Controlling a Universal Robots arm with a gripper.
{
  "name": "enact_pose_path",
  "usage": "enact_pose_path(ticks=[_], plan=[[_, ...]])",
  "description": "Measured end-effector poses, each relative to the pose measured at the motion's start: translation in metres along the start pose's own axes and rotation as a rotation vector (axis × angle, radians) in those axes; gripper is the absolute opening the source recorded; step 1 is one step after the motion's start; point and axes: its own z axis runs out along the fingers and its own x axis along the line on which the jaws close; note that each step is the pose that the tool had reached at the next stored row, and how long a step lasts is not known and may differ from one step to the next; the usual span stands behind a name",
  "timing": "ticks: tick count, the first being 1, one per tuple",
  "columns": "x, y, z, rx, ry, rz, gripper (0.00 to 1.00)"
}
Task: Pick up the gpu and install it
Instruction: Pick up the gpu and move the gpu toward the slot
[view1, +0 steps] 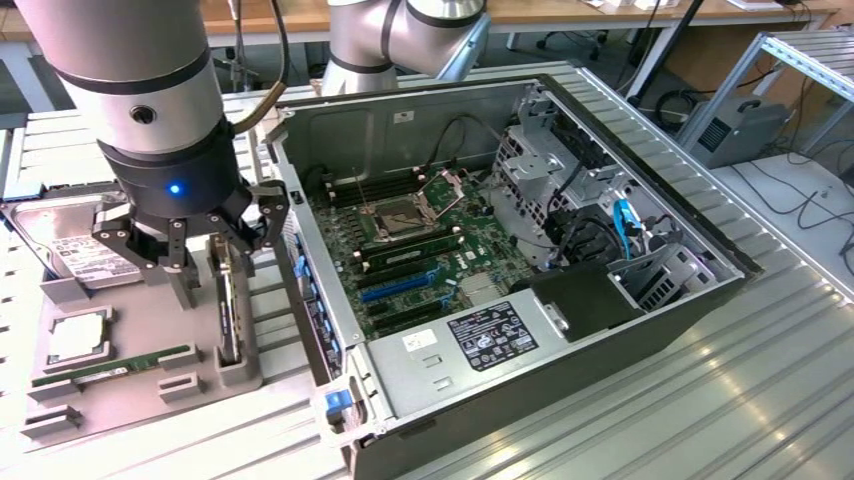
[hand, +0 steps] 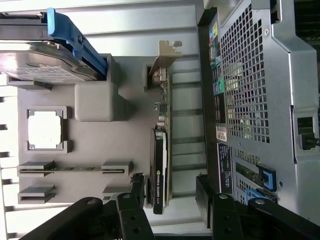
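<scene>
The gpu (view1: 228, 312) stands on edge in a slot of the grey holder tray (view1: 127, 400), beside the open computer case (view1: 561, 330). In the wrist view the gpu (hand: 160, 170) shows its dark cooler, green board edge and silver end bracket. My gripper (view1: 211, 262) hangs low over the card, open, with one finger on each side of it. In the wrist view the gripper (hand: 169, 184) straddles the cooler end; one fingertip (hand: 136, 184) is close to the cooler, the other fingertip (hand: 202, 182) stands apart from the board.
On the tray also lie a hard drive (view1: 74, 255), a CPU (view1: 78, 338) and a memory stick (view1: 114, 368). The case holds the motherboard (view1: 414, 245) with blue slots (view1: 394, 288), a drive cage (view1: 541, 185) and cables. The case wall (hand: 260, 100) stands close to the card.
</scene>
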Motion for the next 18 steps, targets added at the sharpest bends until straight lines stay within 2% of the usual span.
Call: enact_pose_path(ticks=[18], plan=[[-0.003,0.0047,0.0106,0.0,0.0001,0.0,0.54]])
